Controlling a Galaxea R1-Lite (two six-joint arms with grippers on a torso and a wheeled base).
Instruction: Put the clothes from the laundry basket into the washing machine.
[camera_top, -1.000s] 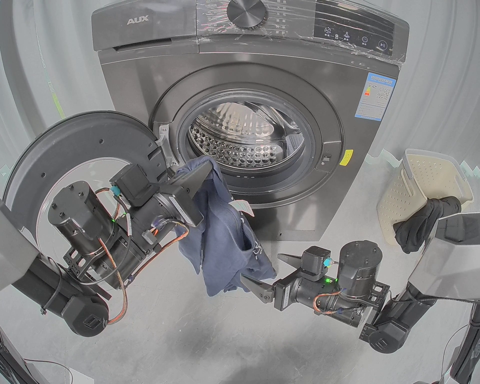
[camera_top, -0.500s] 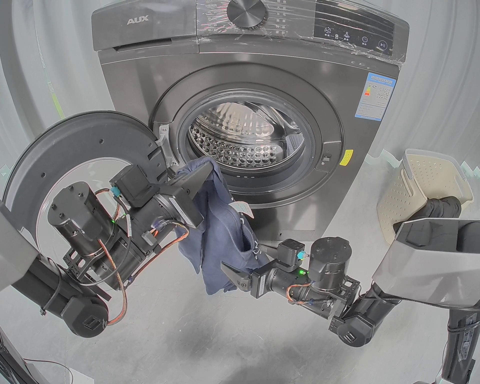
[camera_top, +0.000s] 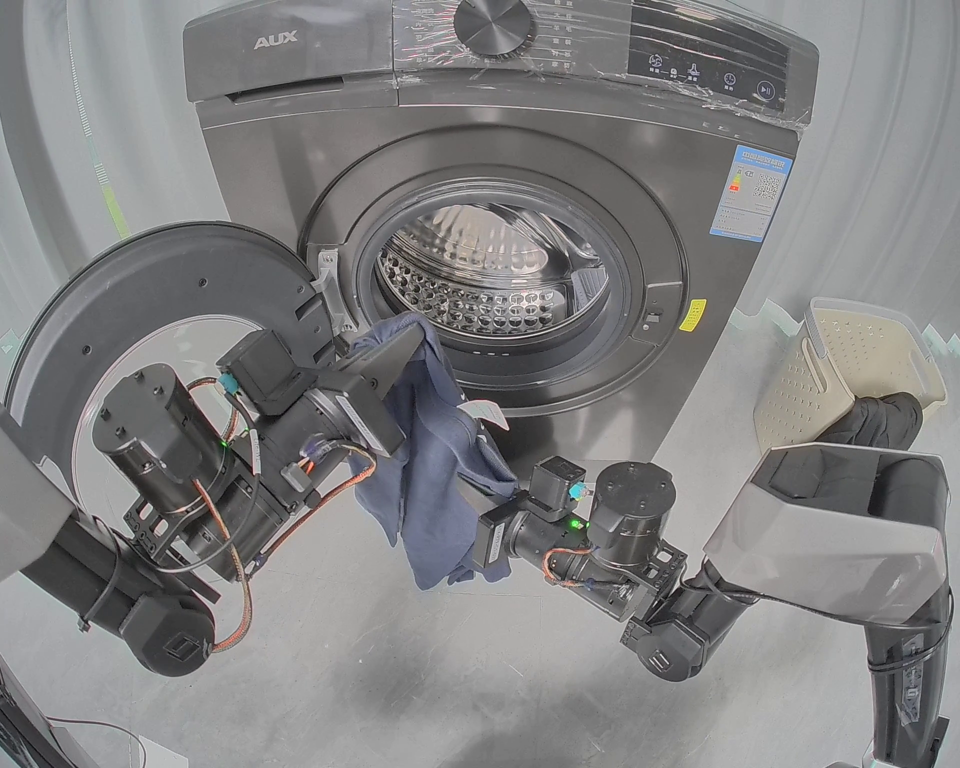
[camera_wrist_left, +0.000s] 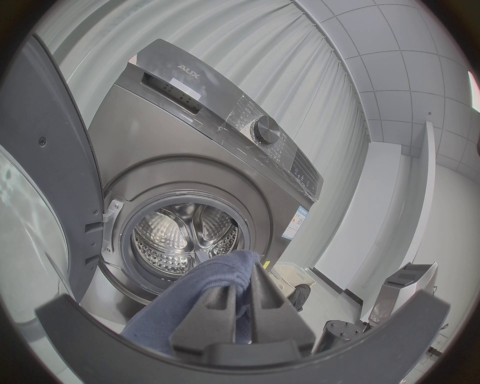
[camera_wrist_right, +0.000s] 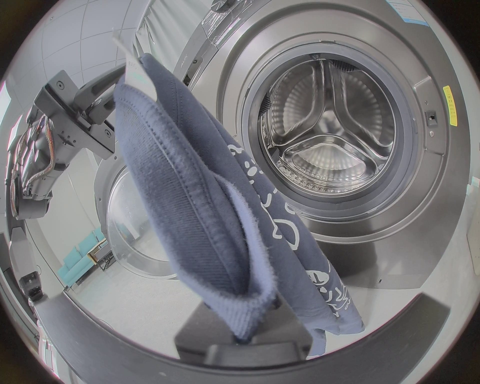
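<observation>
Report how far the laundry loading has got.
Done: the round grey washer door stands open, but the shiny steel drum holds no clothes, so nothing is loaded. In hand: the left claw is shut on the dark blue printed garment, which hangs before the opening, with the right claw at its lower folds. Left: get that garment inside, then the black garment lying in the cream perforated laundry basket.

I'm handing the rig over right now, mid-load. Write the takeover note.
The left gripper is shut on the blue garment, held up before the drum.
The right gripper is against its hanging lower part; grip unclear.
The door is open; the dark garment lies at the basket rim.
Done: blue garment out of the basket. Left: load both into the drum.
</observation>
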